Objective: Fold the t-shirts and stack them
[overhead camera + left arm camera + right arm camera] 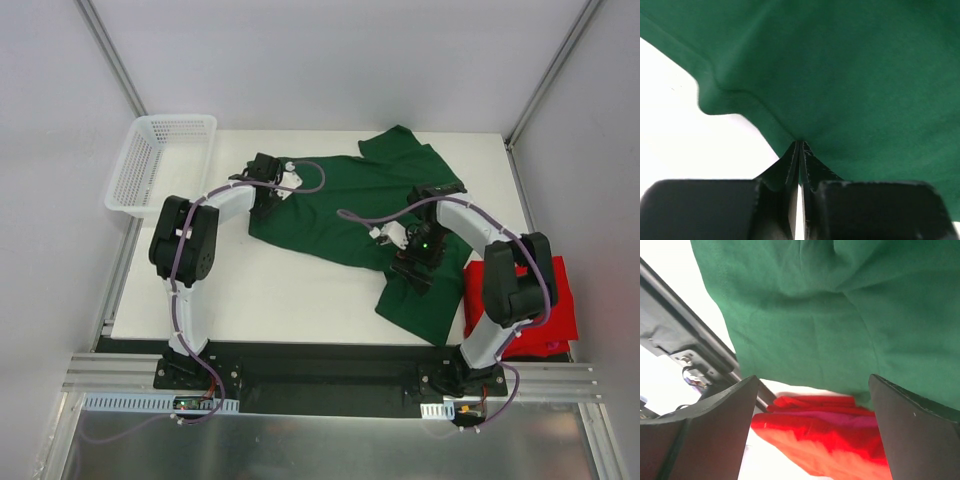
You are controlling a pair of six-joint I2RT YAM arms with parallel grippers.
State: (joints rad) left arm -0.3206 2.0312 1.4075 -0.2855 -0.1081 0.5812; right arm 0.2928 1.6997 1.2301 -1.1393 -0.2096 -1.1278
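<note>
White table (pixel 290 290), green t-shirt (pixel 350 205), grey walls (pixel 320 60)

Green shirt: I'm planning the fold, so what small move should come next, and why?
Probably lower the right gripper and close it on the green shirt at its near edge. The left gripper is pinched shut on the shirt's left edge, while the right one hangs open over the cloth beside the red shirt, holding nothing. Two grips seem needed to lift and spread it.
</note>
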